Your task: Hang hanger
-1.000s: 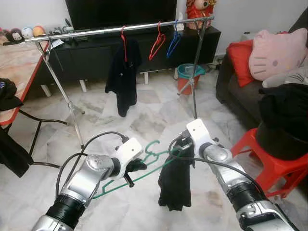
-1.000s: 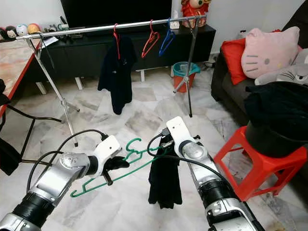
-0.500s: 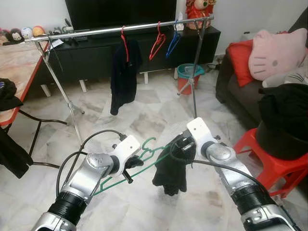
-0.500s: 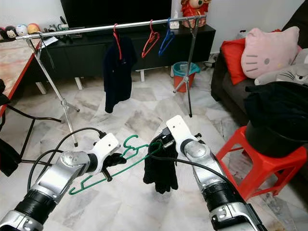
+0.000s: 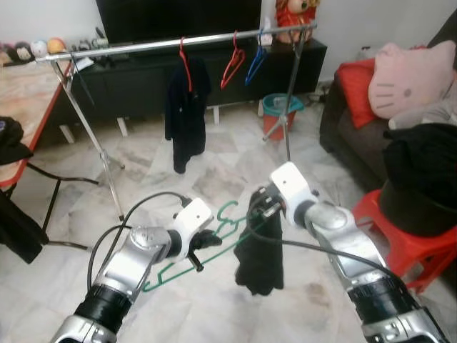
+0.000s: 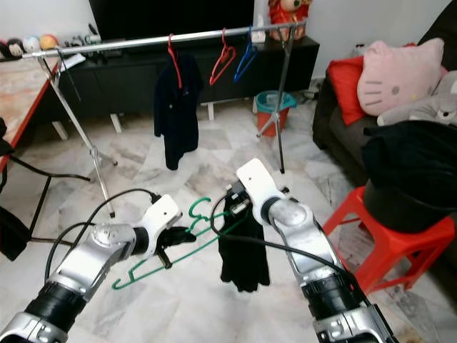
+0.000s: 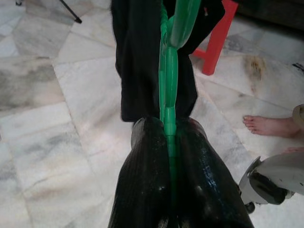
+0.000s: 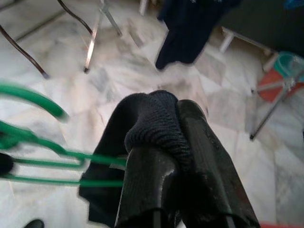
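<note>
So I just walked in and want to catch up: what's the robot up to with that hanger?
The left gripper is shut on a green hanger, held low over the marble floor. The right gripper pinches a black garment that hangs right beside the hanger. It is not on the hanger yet. Ahead stands the clothes rail, with one dark garment and two bare hangers on it.

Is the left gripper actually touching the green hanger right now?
Touching. The left wrist view shows the green hanger pinched between the left gripper's two fingers, no gap.
</note>
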